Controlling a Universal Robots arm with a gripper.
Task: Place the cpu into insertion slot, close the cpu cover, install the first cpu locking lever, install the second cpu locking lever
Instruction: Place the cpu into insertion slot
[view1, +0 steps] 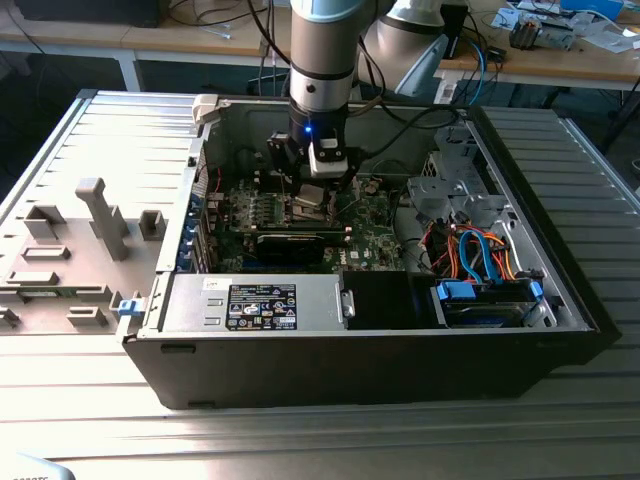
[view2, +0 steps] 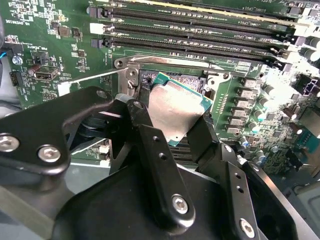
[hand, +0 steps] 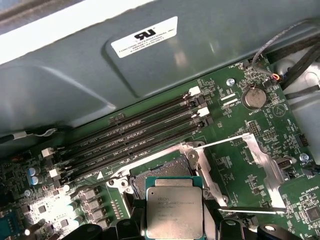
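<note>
I have the black two-fingered claw (view2: 167, 117) clamped on the small, flat, square cpu with its silvery-grey metal top (view2: 175, 105). One black finger (view2: 150, 145) presses on each of two opposite edges. The chip hangs tilted over the small dark square insertion slot with a silvery metal frame (hand: 160, 172), and part of the recess is uncovered beyond it. I cannot tell whether any corner touches. The thin silvery metal cpu cover, a plate frame with a square window (hand: 264, 165), lies swung open just beside the slot, flat on the green circuit board (view1: 375, 225). Long dark memory slots (hand: 135, 135) run along the slot's other side. In the exterior view the arm drops from twelve o'clock into the open black computer case (view1: 400, 370). A grey metal power supply box (view1: 250, 300) sits at six o'clock from the claw.
</note>
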